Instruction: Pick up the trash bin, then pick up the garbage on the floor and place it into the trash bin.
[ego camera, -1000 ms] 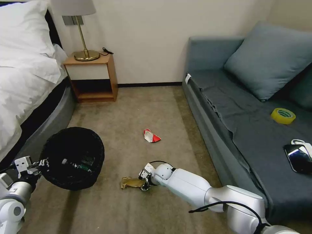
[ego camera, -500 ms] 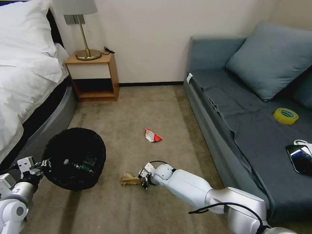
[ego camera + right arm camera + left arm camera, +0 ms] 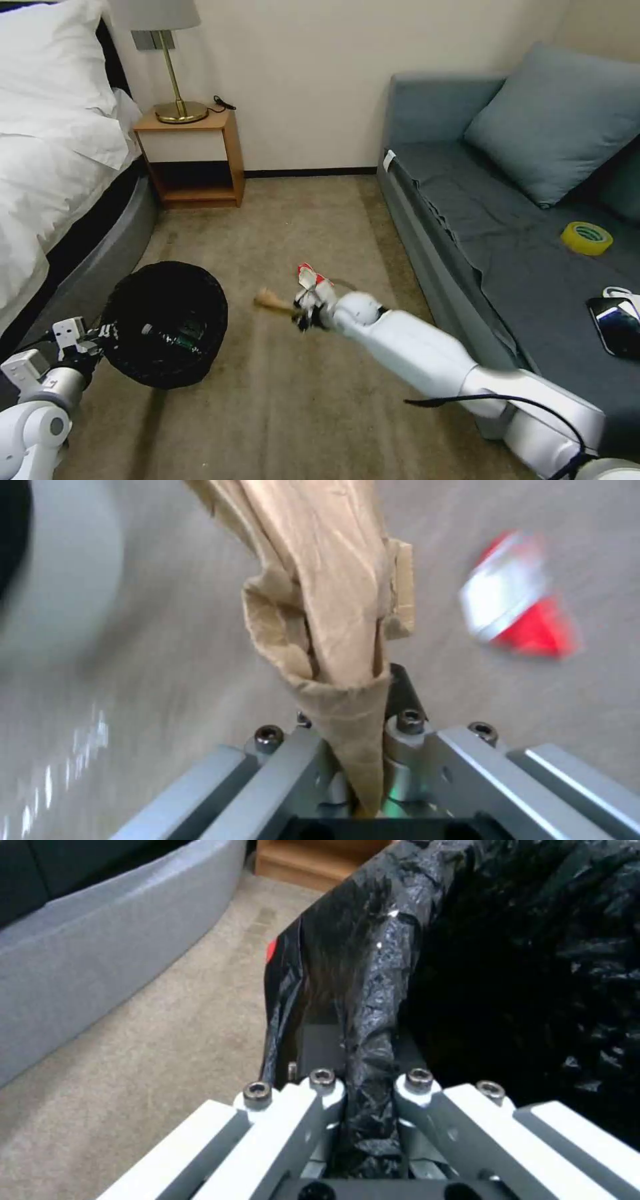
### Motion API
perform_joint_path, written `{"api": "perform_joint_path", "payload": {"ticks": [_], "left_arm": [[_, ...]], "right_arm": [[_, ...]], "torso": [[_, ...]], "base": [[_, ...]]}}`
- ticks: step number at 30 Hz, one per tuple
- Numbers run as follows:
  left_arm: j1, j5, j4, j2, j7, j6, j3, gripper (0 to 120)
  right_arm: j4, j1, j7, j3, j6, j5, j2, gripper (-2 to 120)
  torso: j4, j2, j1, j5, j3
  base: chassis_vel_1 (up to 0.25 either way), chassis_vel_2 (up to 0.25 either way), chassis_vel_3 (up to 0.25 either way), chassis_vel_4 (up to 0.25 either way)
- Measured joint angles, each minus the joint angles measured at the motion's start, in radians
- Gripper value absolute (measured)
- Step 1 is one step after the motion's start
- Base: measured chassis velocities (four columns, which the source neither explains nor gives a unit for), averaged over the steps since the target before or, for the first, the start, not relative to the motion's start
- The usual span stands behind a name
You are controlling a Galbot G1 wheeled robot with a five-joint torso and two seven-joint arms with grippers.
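The black mesh trash bin hangs tilted at the lower left, its liner rim pinched in my shut left gripper. A clear bottle with a green label lies inside it. My right gripper is shut on a brown cardboard scrap, lifted above the carpet to the right of the bin; in the right wrist view the scrap sticks out from between the fingers. A red-and-white crumpled wrapper lies on the carpet just behind that gripper, and is also seen in the right wrist view.
A bed runs along the left and a wooden nightstand with a lamp stands at the back wall. On the right is a grey sofa carrying a yellow tape roll and a black phone. Open carpet lies between.
My right gripper has lifted the cardboard scrap off the floor and carried it up and away, level with the red-and-white wrapper. The bin has shifted slightly right.
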Motion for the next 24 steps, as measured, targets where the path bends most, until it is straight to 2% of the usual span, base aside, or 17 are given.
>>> {"api": "perform_joint_path", "payload": {"ticks": [2, 6, 9, 10, 14, 17, 24], "left_arm": [[-0.004, -0.005, -0.007, 0.002, -0.002, 0.009, 0.012, 3], [-0.01, -0.018, -0.007, 0.003, -0.006, 0.022, 0.034, 3], [-0.033, -0.038, -0.001, 0.011, -0.016, 0.05, 0.087, 3], [-0.033, -0.038, -0.001, 0.011, -0.016, 0.05, 0.087, 3], [-0.071, -0.098, -0.007, 0.019, -0.041, 0.111, 0.141, 3], [-0.086, -0.117, -0.011, 0.016, -0.052, 0.133, 0.156, 3], [-0.105, -0.207, -0.038, -0.005, -0.118, 0.21, 0.203, 3]], "right_arm": [[0.074, -0.009, 0.057, 0.095, 0.006, 0.025, -0.03, 0], [0.149, -0.011, 0.094, 0.147, 0.02, 0.069, -0.061, 0], [0.275, -0.011, 0.153, 0.177, 0.021, 0.147, -0.108, 0], [0.275, -0.011, 0.153, 0.177, 0.021, 0.147, -0.108, 0], [0.425, -0.008, 0.197, 0.148, 0.034, 0.208, -0.159, 0], [0.467, -0.008, 0.199, 0.133, 0.039, 0.219, -0.162, 0], [0.599, 0.018, 0.211, 0.008, 0.06, 0.254, -0.117, 0]], "torso": [[0.0, 0.0, 0.0, 0.0002, 0.0], [-0.0001, 0.0, 0.0, 0.0, 0.0], [0.0, 0.0, 0.0, 0.0, 0.0], [0.0, 0.0, 0.0, 0.0, 0.0], [-0.0003, 0.0, 0.0, 0.0, 0.0], [-0.0004, 0.0, 0.0, 0.0001, 0.0], [0.0001, 0.0, 0.0, -0.0002, 0.0]], "base": [[0.0, 0.0, 0.0, 0.0], [0.0, 0.0, 0.0, 0.0], [0.0, 0.0, 0.0, 0.0], [0.0, 0.0, 0.0, 0.0], [0.0, 0.0, 0.0, 0.0], [0.0, 0.0, 0.0, 0.0], [0.0, 0.0, 0.0, 0.0]]}}
